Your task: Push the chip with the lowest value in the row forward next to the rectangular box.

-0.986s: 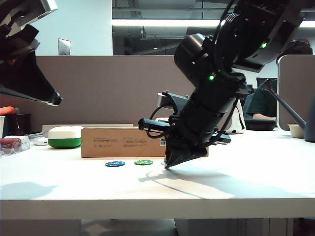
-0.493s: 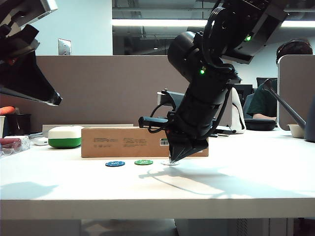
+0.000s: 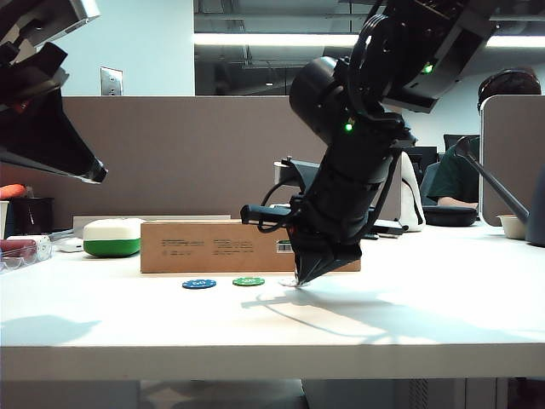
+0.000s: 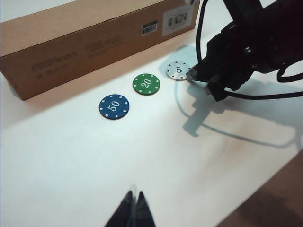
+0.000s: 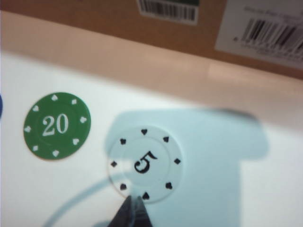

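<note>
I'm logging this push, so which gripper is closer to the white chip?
Right. The right gripper is shut with its tip at the white chip's edge; the left gripper hangs well back, raised off the table.

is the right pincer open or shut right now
Shut: the right pincer shows its fingertips pressed together into one point at the edge of the white 5 chip.

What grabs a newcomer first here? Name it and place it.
The big black right arm, angled down mid-table, its shut right gripper tip at the near edge of the white 5 chip. That chip ends a row with the green 20 and blue 50, before the long brown box. The left gripper hangs high at the left, shut.
</note>
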Motion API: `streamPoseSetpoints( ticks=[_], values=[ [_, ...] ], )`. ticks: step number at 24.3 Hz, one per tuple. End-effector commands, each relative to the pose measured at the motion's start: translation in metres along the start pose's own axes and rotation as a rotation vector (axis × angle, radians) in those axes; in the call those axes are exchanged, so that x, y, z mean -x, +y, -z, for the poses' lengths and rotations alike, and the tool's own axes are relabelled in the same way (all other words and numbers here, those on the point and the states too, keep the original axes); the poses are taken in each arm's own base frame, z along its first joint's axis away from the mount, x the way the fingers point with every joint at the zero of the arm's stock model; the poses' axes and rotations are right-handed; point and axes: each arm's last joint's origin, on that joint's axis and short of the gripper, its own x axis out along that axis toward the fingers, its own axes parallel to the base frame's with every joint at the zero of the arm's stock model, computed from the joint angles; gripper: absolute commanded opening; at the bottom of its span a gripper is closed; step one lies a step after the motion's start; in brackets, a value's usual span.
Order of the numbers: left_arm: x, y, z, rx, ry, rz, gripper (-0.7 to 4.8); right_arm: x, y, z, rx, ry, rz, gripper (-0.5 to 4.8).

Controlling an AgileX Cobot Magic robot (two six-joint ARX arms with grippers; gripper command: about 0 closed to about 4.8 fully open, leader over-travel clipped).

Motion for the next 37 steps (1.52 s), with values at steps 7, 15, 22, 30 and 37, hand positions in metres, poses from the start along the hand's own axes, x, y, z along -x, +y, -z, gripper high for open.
streamPoseSetpoints(
  ticks=[7, 15, 22, 30, 37],
  values=[
    [0.001, 0.000, -0.004, -0.005, -0.024, 0.001, -0.05, -0.008, 0.000, 0.004, -0.029, 0.019, -0.001, -0.06],
    [0.001, 0.000, -0.004, -0.005, -0.024, 0.001, -0.05, -0.029, -0.002, 0.016, -0.048, 0.063, 0.012, -0.06],
    [0.001, 0.000, -0.004, -0.005, -0.024, 0.001, -0.05, -0.041, -0.003, 0.017, -0.088, 0.029, 0.019, -0.06],
    [0.001, 0.000, -0.004, -0.005, -0.024, 0.001, -0.05, -0.045, -0.018, 0.012, -0.115, -0.008, 0.083, -0.06],
    [0.001, 0.000, -0.004, -0.005, -0.024, 0.001, -0.05, -0.039, -0.017, 0.009, -0.126, 0.027, -0.032, -0.06]
  ],
)
